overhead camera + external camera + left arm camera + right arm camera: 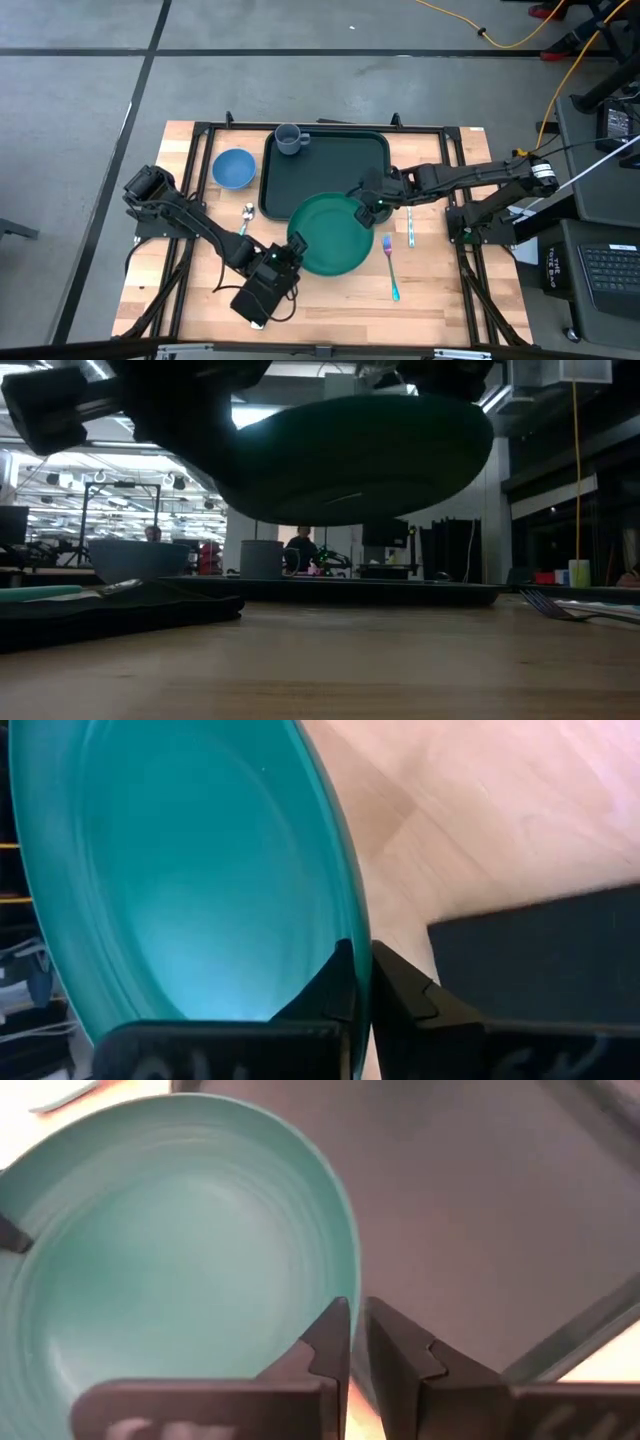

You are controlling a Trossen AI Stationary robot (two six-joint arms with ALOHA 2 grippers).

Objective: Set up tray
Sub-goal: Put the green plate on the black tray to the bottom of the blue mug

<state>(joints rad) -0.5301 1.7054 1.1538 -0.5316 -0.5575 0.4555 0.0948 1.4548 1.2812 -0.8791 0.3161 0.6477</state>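
The plate (325, 160) looks stiff and light; our left claw (291, 248) and right claw (372, 208) pinch the plate (330, 235) by its rims.

Tray (325, 160) far half free, bar cup (289, 139).

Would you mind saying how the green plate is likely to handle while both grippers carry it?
The green plate probably stays stiff: pinched only at its rim, it shows no sag in the low view. Its glossy surface may be slippery. Held by the left gripper and right gripper, it could tilt.
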